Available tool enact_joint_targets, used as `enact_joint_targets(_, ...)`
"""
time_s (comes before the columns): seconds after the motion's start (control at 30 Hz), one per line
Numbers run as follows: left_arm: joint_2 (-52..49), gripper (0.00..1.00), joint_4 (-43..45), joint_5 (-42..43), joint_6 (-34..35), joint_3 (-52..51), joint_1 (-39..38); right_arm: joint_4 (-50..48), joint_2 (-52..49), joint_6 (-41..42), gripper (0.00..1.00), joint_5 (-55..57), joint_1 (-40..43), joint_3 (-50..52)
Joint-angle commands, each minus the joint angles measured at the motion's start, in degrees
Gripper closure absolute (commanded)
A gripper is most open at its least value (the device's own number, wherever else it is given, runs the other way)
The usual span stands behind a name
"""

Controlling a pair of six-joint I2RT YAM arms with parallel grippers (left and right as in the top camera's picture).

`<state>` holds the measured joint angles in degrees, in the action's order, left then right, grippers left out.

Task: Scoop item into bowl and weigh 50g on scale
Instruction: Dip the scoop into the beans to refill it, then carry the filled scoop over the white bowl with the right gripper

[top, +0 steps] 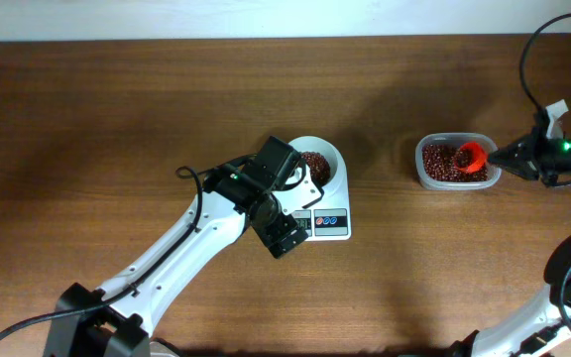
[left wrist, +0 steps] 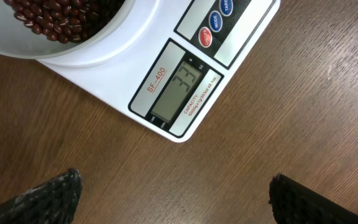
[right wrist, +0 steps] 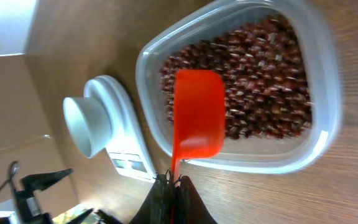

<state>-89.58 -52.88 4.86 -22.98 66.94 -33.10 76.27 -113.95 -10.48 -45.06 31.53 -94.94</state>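
While the bowl (top: 317, 164) sits on the rear part of the scale (top: 327, 220), it holds a heap of dark reddish-brown beans (top: 314, 163). The scale's display (left wrist: 176, 93) is lit, and its digits appear to read 33, though they are seen at a slant. Three round buttons (left wrist: 216, 22), one red and two blue, sit beside the display on the scale's front.

Left gripper (top: 285, 236): hovering over the front edge of the scale, jaws spread wide, nothing between them. In the left wrist view both fingertips (left wrist: 48, 196) stand clear of the table (left wrist: 291, 124), just in front of the scale.

Right gripper (right wrist: 174, 190): well to the right of the scale, jaws pinched tight on the handle of a red scoop (right wrist: 197, 115). The scoop's cup lies over the beans in a clear plastic tub (right wrist: 319, 74), which stands on the table to the right of the scale, apart from it. Whether the cup carries beans cannot be told. Most of the beans remain in this tub.
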Motion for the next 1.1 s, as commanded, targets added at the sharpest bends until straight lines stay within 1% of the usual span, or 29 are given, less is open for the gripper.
enact_joint_targets(0.0,0.35,0.01,0.13,-0.20,-0.74,-0.39,-0.17,0.13,-0.63,-0.68,0.96,-7.61,0.15,-1.20)
enact_joint_targets(0.3,0.35,0.01,0.13,-0.20,-0.74,-0.39,-0.17,1.18,-0.63,-1.33,0.96,-8.81,0.00,-1.20)
enact_joint_targets(0.43,0.35,0.01,0.13,-0.20,-0.74,-0.39,-0.17,1.14,-0.61,-1.38,0.96,-14.10,-0.11,-1.18)
enact_joint_targets(0.5,0.35,0.01,0.13,-0.20,-0.74,-0.39,-0.17,1.11,-0.63,-1.55,0.96,-14.60,-1.20,-1.18)
enact_joint_targets(0.67,0.35,0.01,0.13,-0.20,-0.74,-0.39,-0.17,0.76,-0.63,-1.53,0.96,-14.97,-6.99,-1.18)
enact_joint_targets(0.8,0.35,0.01,0.13,-0.20,-0.74,-0.39,-0.17,0.22,-0.63,-1.51,0.96,-15.45,-13.49,-1.18)
enact_joint_targets(0.93,0.35,0.01,0.11,-0.20,-0.74,-0.39,-0.17,-1.46,-0.63,-1.25,0.96,-20.68,-21.59,-1.20)
enact_joint_targets(1.07,0.35,0.01,0.13,-0.20,-0.74,-0.39,-0.20,-3.43,-0.63,-1.09,0.96,-20.96,-28.89,-1.20)
